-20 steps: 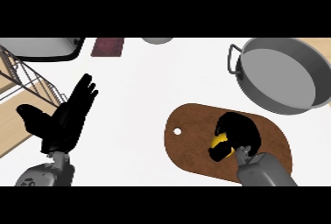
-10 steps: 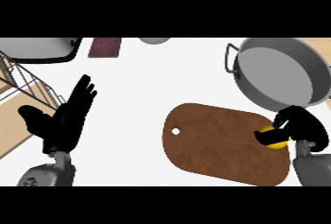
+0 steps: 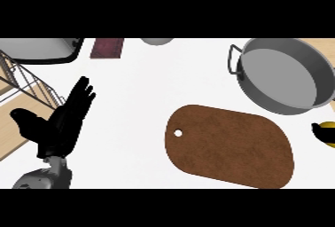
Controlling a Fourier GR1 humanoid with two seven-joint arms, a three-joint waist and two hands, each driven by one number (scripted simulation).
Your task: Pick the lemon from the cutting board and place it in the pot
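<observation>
A yellow lemon (image 3: 327, 135) shows at the right edge of the head view, just past the right end of the brown cutting board (image 3: 229, 146). My right hand (image 3: 322, 127) is curled round it, with only black fingers in frame. The grey pot (image 3: 282, 73) with a side handle stands at the upper right, above the board and the lemon. The board's top is bare. My left hand (image 3: 56, 124) rests open at the left, fingers pointing up.
A wire rack (image 3: 23, 82) runs along the left edge. A dark grey pan (image 3: 39, 48) sits at the top left, a dark red block (image 3: 108, 48) beside it, and a grey bowl's rim (image 3: 157, 41) at the top centre.
My right hand has carried the lemon off the cutting board, rightward to the view's right edge. The left hand has stayed still.
</observation>
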